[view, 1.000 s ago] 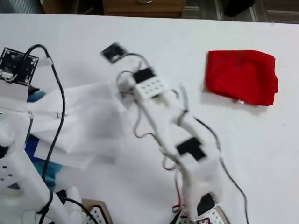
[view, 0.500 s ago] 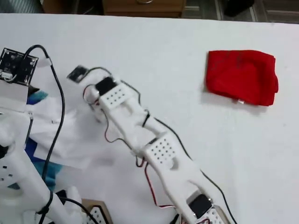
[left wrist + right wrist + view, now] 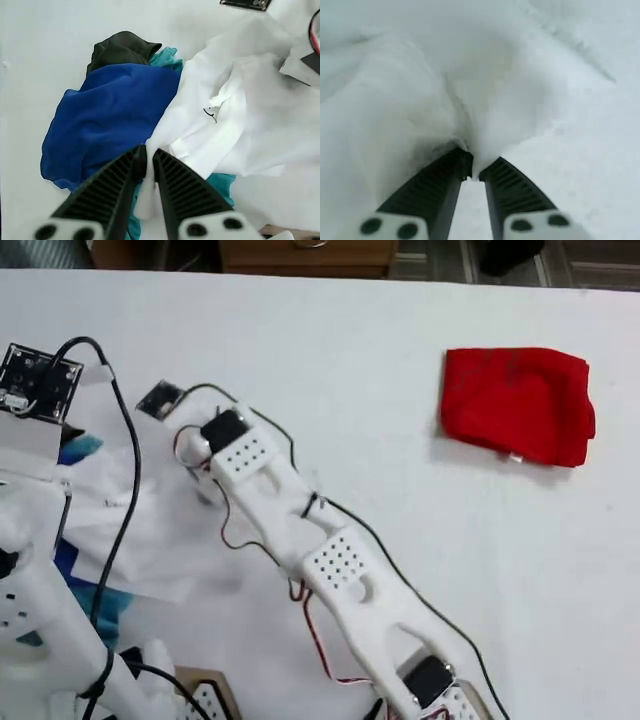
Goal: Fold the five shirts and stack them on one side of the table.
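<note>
left claw (image 3: pixel 148 153): fingers almost together, a fold of the white shirt (image 3: pixel 240 115) pinched in the narrow gap; sits over the heap by the worktop's left edge
right claw (image 3: pixel 474 168): fingers nearly together, clamped on bunched white shirt cloth at the tips
right arm (image 3: pixel 330 560): stretched slantwise from the near edge toward the left side of the worktop, wrist over the white shirt's right-hand edge
white shirt: unfolded, rumpled, spread flat by the left edge; overlaps the blue shirt and the teal shirt
blue shirt (image 3: pixel 110 120): crumpled, under the white shirt's edge, at the left edge of the worktop
teal shirt (image 3: pixel 167 57): mostly covered, peeks out between the blue and white shirts on both sides of the heap
dark shirt (image 3: pixel 122 47): crumpled, touching the blue and teal shirts at the heap's edge; black or dark green, cannot tell
red shirt (image 3: pixel 518 405): folded to a rough square, alone toward the far right corner, well apart from the heap and both arms
worktop (image 3: pixel 400 320): white, cables from the arms trail across it
</note>
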{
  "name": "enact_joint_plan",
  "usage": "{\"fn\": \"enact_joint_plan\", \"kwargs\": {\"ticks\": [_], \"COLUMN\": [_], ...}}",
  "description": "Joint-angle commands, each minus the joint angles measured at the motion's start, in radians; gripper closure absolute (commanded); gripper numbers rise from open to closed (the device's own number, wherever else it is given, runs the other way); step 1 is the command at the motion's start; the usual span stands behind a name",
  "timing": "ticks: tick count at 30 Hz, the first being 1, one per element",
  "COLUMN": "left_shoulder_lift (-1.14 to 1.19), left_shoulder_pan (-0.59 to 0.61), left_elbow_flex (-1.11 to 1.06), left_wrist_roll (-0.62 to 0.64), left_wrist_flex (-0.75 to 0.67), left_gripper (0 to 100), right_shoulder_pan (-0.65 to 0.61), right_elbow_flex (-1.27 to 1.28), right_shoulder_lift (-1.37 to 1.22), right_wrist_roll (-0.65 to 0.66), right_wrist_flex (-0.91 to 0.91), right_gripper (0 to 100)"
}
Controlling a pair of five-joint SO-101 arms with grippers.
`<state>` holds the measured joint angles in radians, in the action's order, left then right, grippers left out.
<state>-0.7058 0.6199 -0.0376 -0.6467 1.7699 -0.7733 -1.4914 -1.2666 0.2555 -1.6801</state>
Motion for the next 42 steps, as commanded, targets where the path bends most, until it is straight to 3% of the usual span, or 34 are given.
{"fn": "enact_joint_plan", "kwargs": {"ticks": [1, 18, 28, 32, 36, 42], "left_shoulder_lift": [-0.011, -0.018, -0.014, -0.017, -0.012, -0.017], "left_shoulder_pan": [0.003, -0.281, -0.440, -0.440, -0.440, -0.436], "left_elbow_flex": [0.004, 0.021, 0.321, 0.400, 0.417, 0.168], "left_wrist_roll": [0.009, 0.160, 0.227, 0.227, 0.222, 0.166], "left_wrist_flex": [-0.038, -0.396, -0.431, -0.420, -0.311, -0.169], "left_gripper": [97, 97, 97, 97, 97, 97], "right_shoulder_pan": [0.077, 0.469, 0.576, 0.570, 0.570, 0.578], "right_elbow_flex": [-0.167, -0.170, -0.144, 0.044, 0.348, 0.908], "right_shoulder_lift": [0.012, 0.455, 0.753, 0.954, 1.178, 1.382], "right_wrist_roll": [-0.009, -0.006, -0.002, -0.005, -0.005, -0.002], "right_wrist_flex": [-0.045, -0.088, -0.088, -0.090, -0.090, -0.082], "right_gripper": [97.8, 97.8, 97.9, 97.9, 97.9, 97.8]}}
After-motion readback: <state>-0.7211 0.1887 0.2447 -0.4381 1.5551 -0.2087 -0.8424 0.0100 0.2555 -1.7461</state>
